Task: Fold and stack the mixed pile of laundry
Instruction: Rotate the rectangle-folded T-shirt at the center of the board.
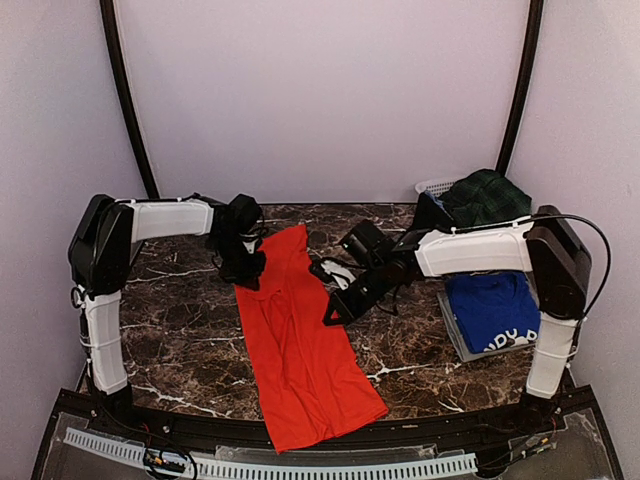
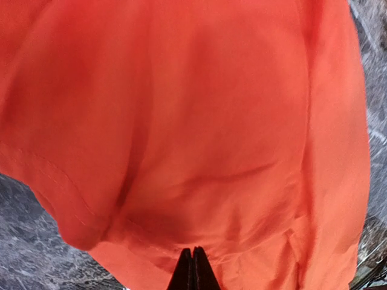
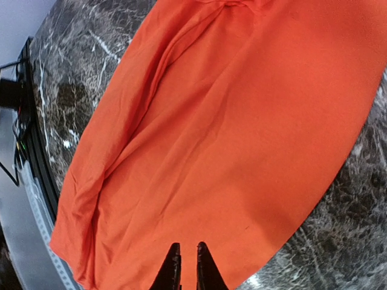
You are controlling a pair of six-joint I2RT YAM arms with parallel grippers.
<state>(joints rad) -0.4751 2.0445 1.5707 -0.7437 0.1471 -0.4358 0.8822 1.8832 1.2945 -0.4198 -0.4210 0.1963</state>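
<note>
The red-orange T-shirt (image 1: pixel 300 350) lies as one long strip down the middle of the marble table (image 1: pixel 190 330). My left gripper (image 1: pixel 248 272) sits at the strip's far left edge. In the left wrist view its jaws (image 2: pixel 193 249) are pressed together, and wrinkles of the T-shirt (image 2: pixel 199 121) gather at the tips. My right gripper (image 1: pixel 330 318) is at the strip's right edge. Its jaws (image 3: pixel 184 246) stand a sliver apart above the flat T-shirt (image 3: pixel 242 121), with red cloth showing between them. A folded royal blue T-shirt (image 1: pixel 490 305) and a green tartan skirt (image 1: pixel 485 195) are at the right.
The blue T-shirt rests on a flat grey tray (image 1: pixel 455 338) by the right arm's base. The skirt is heaped on a white slotted basket (image 1: pixel 435 186) at the back right. A black rail (image 1: pixel 420 428) runs along the table's near edge.
</note>
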